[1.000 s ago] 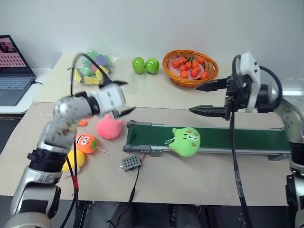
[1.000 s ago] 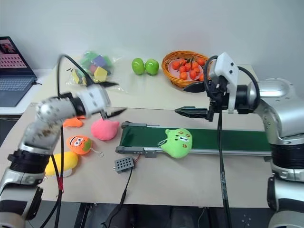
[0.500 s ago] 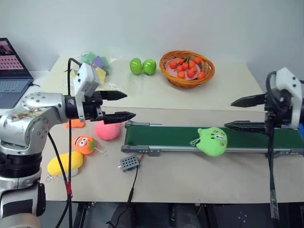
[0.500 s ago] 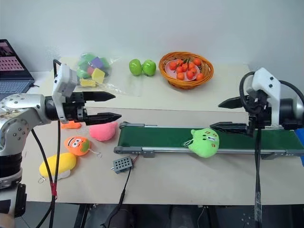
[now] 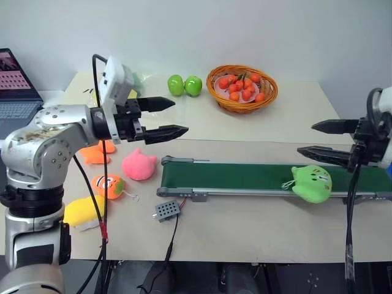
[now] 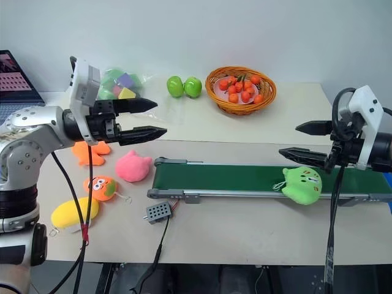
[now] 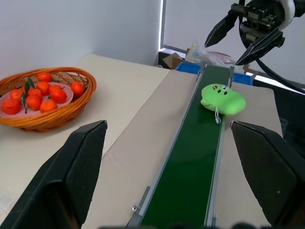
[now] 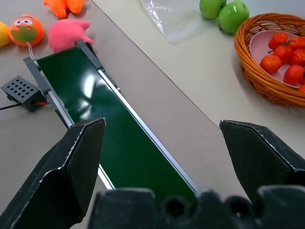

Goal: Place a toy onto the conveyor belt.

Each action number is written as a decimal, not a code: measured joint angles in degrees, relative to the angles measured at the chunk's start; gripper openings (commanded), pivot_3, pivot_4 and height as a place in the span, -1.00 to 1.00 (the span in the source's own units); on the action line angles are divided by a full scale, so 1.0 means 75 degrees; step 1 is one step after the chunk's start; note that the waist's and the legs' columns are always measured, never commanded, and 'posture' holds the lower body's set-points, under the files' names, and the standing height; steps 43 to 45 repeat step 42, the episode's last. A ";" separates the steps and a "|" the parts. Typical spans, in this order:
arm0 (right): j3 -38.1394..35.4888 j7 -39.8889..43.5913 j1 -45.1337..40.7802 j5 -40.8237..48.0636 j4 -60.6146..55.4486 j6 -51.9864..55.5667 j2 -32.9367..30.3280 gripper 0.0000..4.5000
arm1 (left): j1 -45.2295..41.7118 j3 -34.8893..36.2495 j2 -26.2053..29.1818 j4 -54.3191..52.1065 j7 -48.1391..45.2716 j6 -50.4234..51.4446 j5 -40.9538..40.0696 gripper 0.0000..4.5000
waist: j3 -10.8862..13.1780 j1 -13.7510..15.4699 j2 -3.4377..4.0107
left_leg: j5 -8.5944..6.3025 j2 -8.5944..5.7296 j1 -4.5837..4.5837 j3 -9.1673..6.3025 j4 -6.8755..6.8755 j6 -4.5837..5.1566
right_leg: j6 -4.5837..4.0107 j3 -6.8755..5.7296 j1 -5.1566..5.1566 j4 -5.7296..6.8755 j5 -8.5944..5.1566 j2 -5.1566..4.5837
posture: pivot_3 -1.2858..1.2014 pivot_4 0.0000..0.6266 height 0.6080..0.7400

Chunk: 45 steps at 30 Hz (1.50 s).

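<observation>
Lying on the right-hand stretch of the conveyor belt (image 5: 245,177), the toy (image 5: 312,183) is a soft, rounded lump of light-green plush with a small printed face and a thin string loop at its left side; it overhangs the belt's near rail a little. The belt itself is a long flat strip of smooth dark-green material in a grey metal frame, set on a pale, matte worktop (image 5: 245,226). The right hand (image 5: 321,139) hangs just above and behind the toy, its two tapered black fingers spread with nothing between them. The left hand (image 5: 173,117) is raised above the worktop's left part, pointing toward the right, fingers likewise spread and empty. Below it sit a fuzzy pink plush (image 5: 140,165), an orange plush (image 5: 109,185) with a printed face and a yellow plush (image 5: 84,211); a small perforated grey box (image 5: 167,209) on a cable lies beside the belt's left end. Farther back stand two glossy green apples (image 5: 185,85) and a woven wicker basket (image 5: 242,90) of small oranges. Compared with a second ago, the toy has travelled from the belt's left part to its right part, and the right hand has swung rightward.
</observation>
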 measured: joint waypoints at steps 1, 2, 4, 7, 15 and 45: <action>-0.0001 -0.0063 -0.0002 0.0007 -0.0020 0.0003 0.0000 1.00 | -0.0066 -0.0035 -0.0071 0.0009 0.0006 0.0000 -0.0006 0.96 | 0.0000 0.0004 0.0000 | 0.0000 0.0000 -0.0001 0.0000 0.0000 0.0000 | 0.0000 0.0000 0.0000 0.0000 0.0000 0.0000 | 0.03 -0.52 0.97; -0.0001 -0.0113 -0.0004 0.0017 -0.0061 0.0013 0.0000 1.00 | -0.0117 -0.0060 -0.0137 0.0027 0.0009 -0.0005 -0.0008 0.96 | 0.0000 0.0006 0.0000 | 0.0000 -0.0001 -0.0001 0.0000 0.0000 0.0000 | 0.0000 0.0000 0.0000 -0.0001 0.0000 0.0000 | 0.03 -0.52 0.97; -0.0004 -0.0181 -0.0008 0.0061 -0.0166 0.0033 0.0000 1.00 | -0.0174 -0.0102 -0.0238 0.0089 0.0020 -0.0013 -0.0021 0.96 | 0.0000 0.0006 0.0000 | 0.0000 -0.0001 -0.0001 0.0000 0.0000 0.0000 | 0.0000 0.0000 0.0000 -0.0001 0.0000 0.0000 | 0.03 -0.52 0.97; -0.0046 -0.0283 -0.0008 0.0193 -0.0319 0.0105 -0.0002 1.00 | -0.0182 -0.0183 -0.0330 0.0208 0.0017 -0.0031 -0.0016 0.96 | 0.0000 0.0005 0.0000 | 0.0000 -0.0001 -0.0001 0.0000 0.0000 -0.0001 | 0.0000 0.0001 0.0000 -0.0001 0.0000 0.0000 | 0.03 -0.52 0.97; -0.0262 -0.0425 -0.0011 0.0334 -0.0544 0.0392 -0.0287 1.00 | -0.0327 -0.0428 -0.0634 0.0293 -0.0153 -0.0085 -0.0055 0.96 | 0.0000 0.0043 0.0000 | 0.0000 -0.0001 -0.0003 0.0000 0.0002 0.0000 | 0.0000 0.0001 0.0000 -0.0002 0.0000 0.0000 | 0.03 -0.52 0.97; 0.0209 -0.0796 -0.0446 0.0883 -0.0780 0.0623 0.0042 1.00 | 0.0133 -0.0570 -0.0423 0.0546 -0.0154 -0.0412 0.0402 0.96 | -0.0001 -0.0001 0.0002 | 0.0000 -0.0001 0.0000 0.0001 -0.0001 0.0001 | 0.0000 0.0004 -0.0001 -0.0001 0.0000 0.0000 | 0.03 -0.52 0.97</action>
